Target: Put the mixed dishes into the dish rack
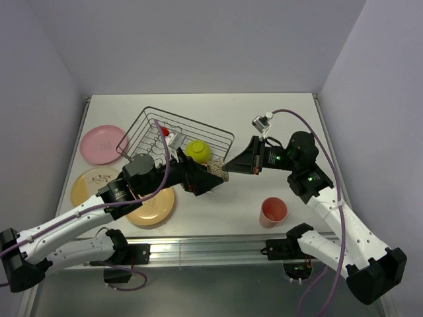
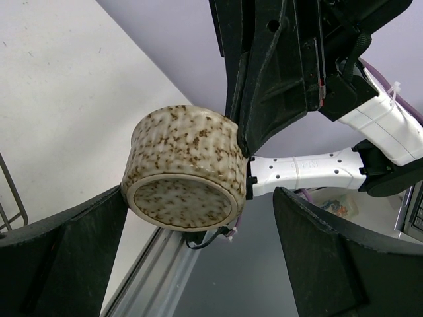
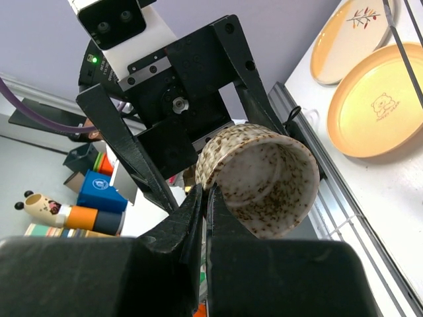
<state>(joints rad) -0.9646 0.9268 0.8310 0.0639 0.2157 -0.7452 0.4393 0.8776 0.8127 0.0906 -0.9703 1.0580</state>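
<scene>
The small grey-beige speckled cup hangs in the air at the dish rack's front right corner. My right gripper is shut on its rim, one finger inside and one outside, as the right wrist view shows. My left gripper is open, its jaws standing either side of the cup, with the cup's base close to the left finger. The silver wire dish rack holds the lime-green bowl and the small red mug. The salmon-pink tumbler stands upright at front right.
The pink plate and the pale cream plate lie on the table left of the rack, the tan-orange plate in front of it. Both arms meet over the table's middle. The metal rail runs along the near edge.
</scene>
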